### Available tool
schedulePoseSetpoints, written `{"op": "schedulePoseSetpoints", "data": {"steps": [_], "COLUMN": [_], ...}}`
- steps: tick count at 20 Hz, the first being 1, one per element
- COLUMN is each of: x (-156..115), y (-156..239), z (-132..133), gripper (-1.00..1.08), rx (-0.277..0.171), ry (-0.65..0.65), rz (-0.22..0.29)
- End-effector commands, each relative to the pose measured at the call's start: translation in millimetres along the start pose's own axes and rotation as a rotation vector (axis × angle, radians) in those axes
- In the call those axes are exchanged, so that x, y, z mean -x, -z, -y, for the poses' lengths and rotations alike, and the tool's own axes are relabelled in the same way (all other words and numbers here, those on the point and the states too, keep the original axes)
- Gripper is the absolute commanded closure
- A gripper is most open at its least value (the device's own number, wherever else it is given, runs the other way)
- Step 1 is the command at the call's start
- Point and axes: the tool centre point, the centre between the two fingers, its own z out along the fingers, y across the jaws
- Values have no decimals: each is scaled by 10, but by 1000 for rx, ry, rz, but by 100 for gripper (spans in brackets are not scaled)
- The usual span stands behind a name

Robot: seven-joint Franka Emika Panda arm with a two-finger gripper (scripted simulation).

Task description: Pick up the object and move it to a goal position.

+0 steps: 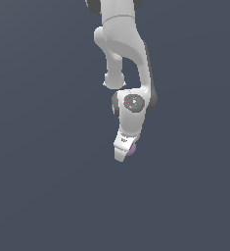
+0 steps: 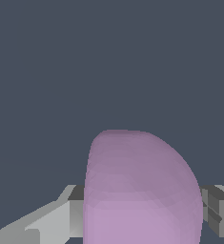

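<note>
Uniform slate-grey background in both views, with no visible edge, horizon or marker; whether it is a bench surface or open space cannot be told. The white arm (image 1: 128, 59) descends from the upper frame of the exterior view and ends in the tool (image 1: 126, 153), pointed downward and slightly tilted; the lilac ball (image 1: 132, 149) shows only as a small purple bulge at the tool's tip, mostly hidden by the white housing. In the wrist view the ball (image 2: 142, 190) fills the space between the two fingers (image 2: 61, 217), one grey pad at each flank, both apparently touching it; the tool is therefore judged clenched on the ball, though the contact lines themselves are hidden behind its curve. Progress, as a judgement: the pick appears accomplished, the ball seated between the fingers rather than lying apart from them; the carry to the goal remains; no goal marker is visible in either view, so the remaining travel cannot be estimated.
</note>
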Motion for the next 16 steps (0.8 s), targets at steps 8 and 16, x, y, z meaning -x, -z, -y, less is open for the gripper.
{"op": "schedulePoseSetpoints", "data": {"steps": [8,16], "x": [-92,-342], "y": [39,146], "z": [-72,-280], "gripper": [108,108], "rx": [0,0], "ry": [0,0], "rz": [0,0]}}
